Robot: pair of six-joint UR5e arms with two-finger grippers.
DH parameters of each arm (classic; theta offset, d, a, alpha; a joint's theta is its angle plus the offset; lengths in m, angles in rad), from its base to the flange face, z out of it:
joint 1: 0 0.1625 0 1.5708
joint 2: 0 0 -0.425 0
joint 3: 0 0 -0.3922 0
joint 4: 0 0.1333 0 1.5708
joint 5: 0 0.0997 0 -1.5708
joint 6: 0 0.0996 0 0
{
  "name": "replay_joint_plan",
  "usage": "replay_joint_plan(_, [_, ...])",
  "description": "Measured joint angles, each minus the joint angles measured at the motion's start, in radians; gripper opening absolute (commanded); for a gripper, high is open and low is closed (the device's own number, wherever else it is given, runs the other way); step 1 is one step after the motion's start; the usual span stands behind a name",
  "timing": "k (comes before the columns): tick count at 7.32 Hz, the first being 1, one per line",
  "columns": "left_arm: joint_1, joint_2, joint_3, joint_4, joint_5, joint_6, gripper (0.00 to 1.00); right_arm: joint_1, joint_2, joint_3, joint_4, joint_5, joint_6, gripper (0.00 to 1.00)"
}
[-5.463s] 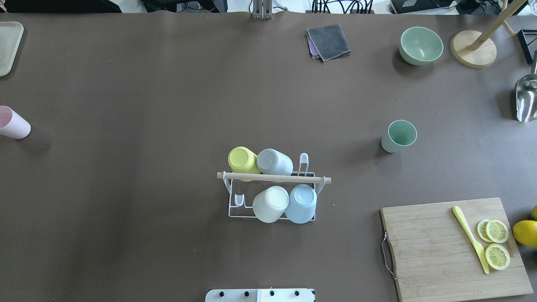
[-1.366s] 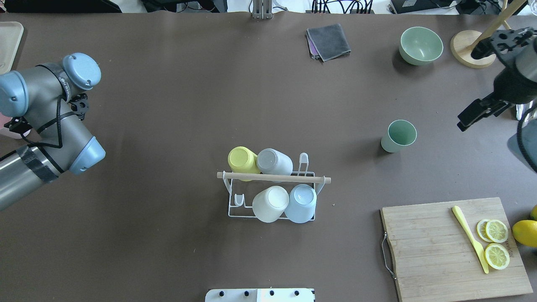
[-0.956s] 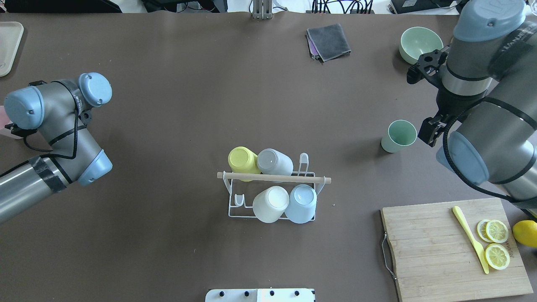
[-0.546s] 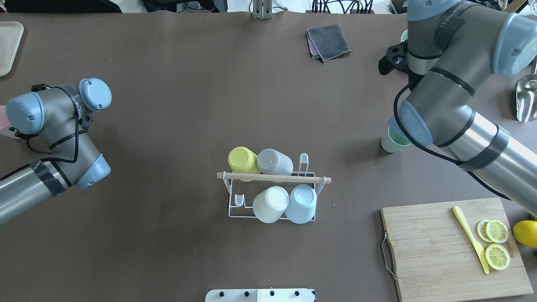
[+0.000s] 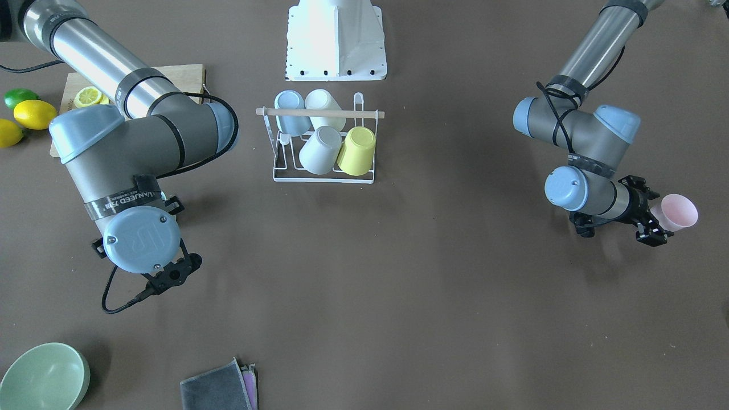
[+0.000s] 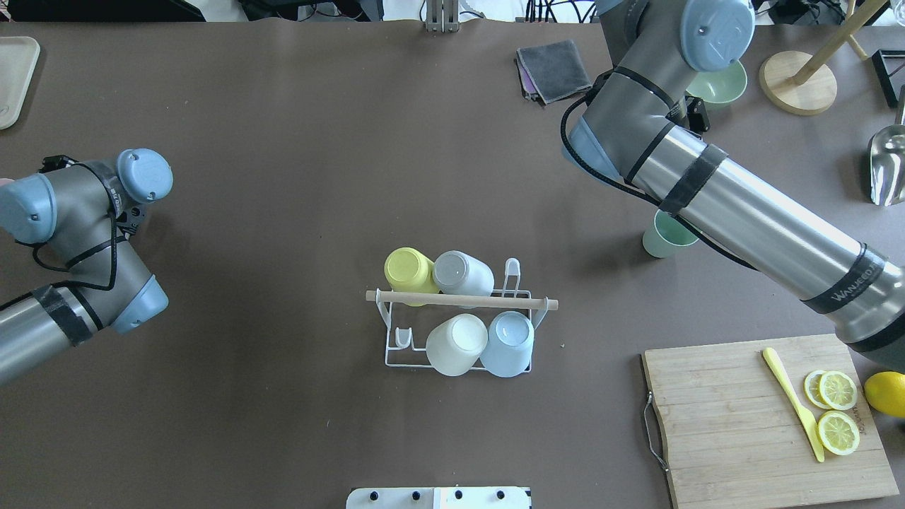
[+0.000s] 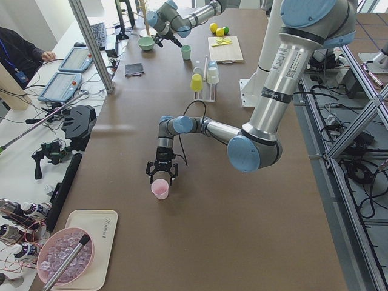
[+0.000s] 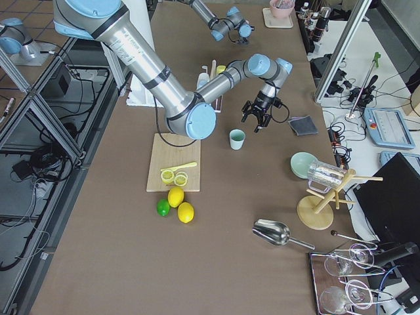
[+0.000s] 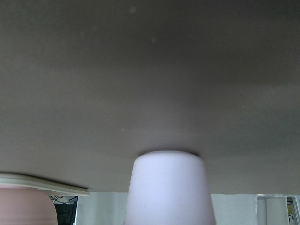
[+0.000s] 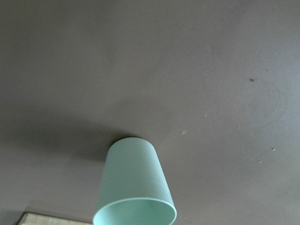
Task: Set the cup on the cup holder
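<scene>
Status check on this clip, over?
Left gripper open at pink cup, no grasp yet. Right gripper near green cup, also open. Cup holder carries four cups, two prongs free. No obstruction seen.

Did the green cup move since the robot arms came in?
No. The green cup stands in the same spot, just beyond the back edge of the cutting board; the right arm now only covers part of it.
</scene>
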Motion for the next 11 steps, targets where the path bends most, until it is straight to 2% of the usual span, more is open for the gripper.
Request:
replay_joint_plan(2, [0.001, 0.026, 0.001, -0.029, 0.0, -0.007, 0.97, -0.025, 0.034, -0.101, -0.009, 0.004, -0.017, 1.0])
replay_joint_plan(5, [0.001, 0.066, -0.001, -0.074, 0.0, -0.014, 0.97, -0.039, 0.049, -0.173, -0.022, 0.006, -0.047, 0.98])
replay_joint_plan(7, [0.001, 0.086, -0.002, -0.104, 0.0, -0.014, 0.97, -0.044, 0.103, -0.264, -0.022, 0.013, -0.048, 0.98])
replay_joint_plan(11, [-0.004, 0.116, -0.009, -0.148, -0.001, -0.011, 0.97, -0.075, 0.113, -0.319, -0.023, 0.001, -0.063, 0.98])
